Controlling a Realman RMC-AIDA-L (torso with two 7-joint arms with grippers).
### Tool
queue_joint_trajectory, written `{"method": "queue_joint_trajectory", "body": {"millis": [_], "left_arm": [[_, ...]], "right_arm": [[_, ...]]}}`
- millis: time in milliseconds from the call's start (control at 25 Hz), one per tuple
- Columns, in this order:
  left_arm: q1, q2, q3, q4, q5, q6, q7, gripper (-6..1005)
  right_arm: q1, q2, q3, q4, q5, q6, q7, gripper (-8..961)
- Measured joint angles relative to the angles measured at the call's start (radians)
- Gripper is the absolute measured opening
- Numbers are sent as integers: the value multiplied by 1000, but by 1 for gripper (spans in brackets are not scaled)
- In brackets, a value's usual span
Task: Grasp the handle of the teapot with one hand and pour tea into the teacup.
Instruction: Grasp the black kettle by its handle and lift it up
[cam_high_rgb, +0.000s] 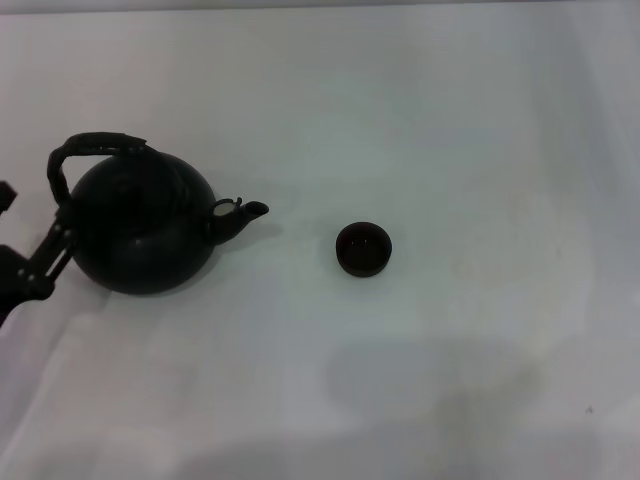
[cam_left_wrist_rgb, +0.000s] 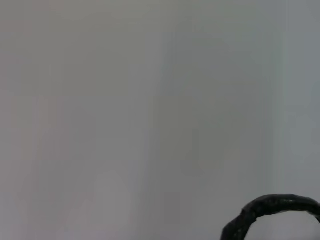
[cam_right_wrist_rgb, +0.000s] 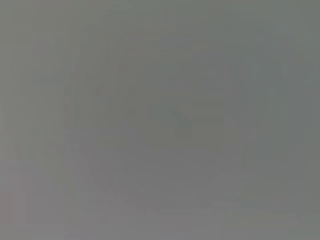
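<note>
**Left pincer at the teapot's side, cup waiting off the spout**

The teapot (cam_high_rgb: 143, 228) sits on the white counter (cam_high_rgb: 450, 120) toward the robot's left, its spout aimed at the teacup (cam_high_rgb: 363, 249), which stands apart from it near the middle. The handle (cam_high_rgb: 95, 148) arches over the lid, tilted toward the far-left side of the pot. The left pincer (cam_high_rgb: 48, 255) shows at the left edge of the head view, right against the pot's lower left flank and below the handle's root; whether it is released or clenched on anything cannot be told from here. The left wrist view catches only a dark arc of the handle (cam_left_wrist_rgb: 272, 210) against bare counter. The right pincer is not in view, and the right wrist view shows nothing but a plain grey surface.

Risks, as I judge them: the handle is thin, rough and angular, so a grip taken off-centre could let the heavy pot swing or twist in the fingers. The pincer sits low beside the body, so a careless move could shove the pot. The cup is small and light; an early or steep tilt could send tea past its rim, and the spout could knock it over.

No brand, label or readable writing shows on anything.
</note>
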Motion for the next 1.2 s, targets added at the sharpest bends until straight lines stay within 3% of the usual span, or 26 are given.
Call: {"method": "queue_joint_trajectory", "body": {"millis": [1080, 1200], "left_arm": [[-82, -1, 9, -2, -8, -111, 43, 766], [-81, 0, 10, -2, -6, -113, 41, 731]], "right_arm": [[-8, 0, 1, 2, 0, 9, 7, 838], [-6, 0, 1, 1, 0, 9, 7, 838]]}}
